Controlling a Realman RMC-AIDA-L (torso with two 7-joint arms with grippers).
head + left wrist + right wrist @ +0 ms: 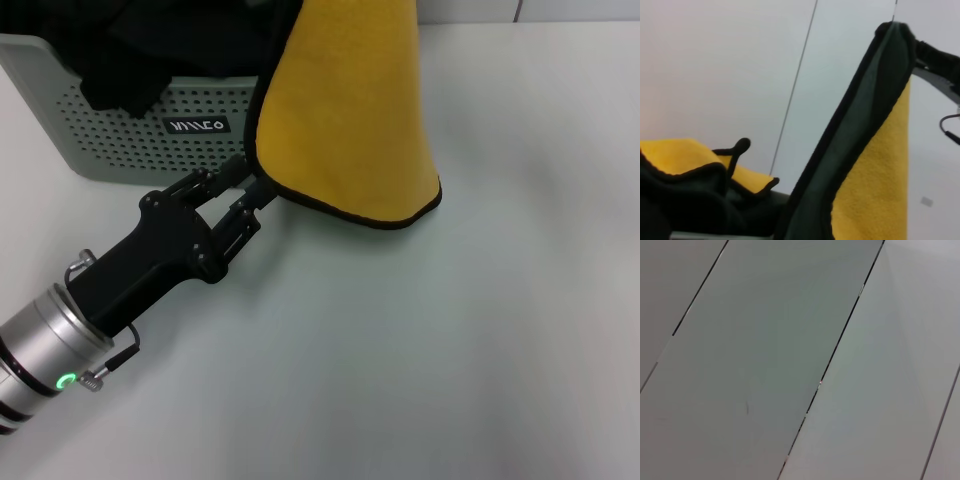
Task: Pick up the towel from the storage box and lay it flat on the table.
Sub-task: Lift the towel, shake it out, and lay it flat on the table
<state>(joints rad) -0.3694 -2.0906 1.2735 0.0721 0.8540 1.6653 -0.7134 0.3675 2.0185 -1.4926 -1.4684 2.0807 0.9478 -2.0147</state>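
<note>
Towel [345,110] | hangs yellow face out beside box [120,130], lower corner near desk [450,350] | left gripper [252,185] jaws closing on black-edged side hem | right gripper unseen | soft, light, floppy; best held at corners

The towel [345,110] is soft, napped cloth, matt yellow on one face and dull grey-green on the other [850,145], bound with black stitched edging. The box [130,130] is matt grey-green plastic, its sides perforated with dots; black fabric [120,60] lies in it. The table [450,350] is smooth, white and faintly sheened. The left gripper [250,185] is matt black, on a brushed metal wrist [40,345].
</note>
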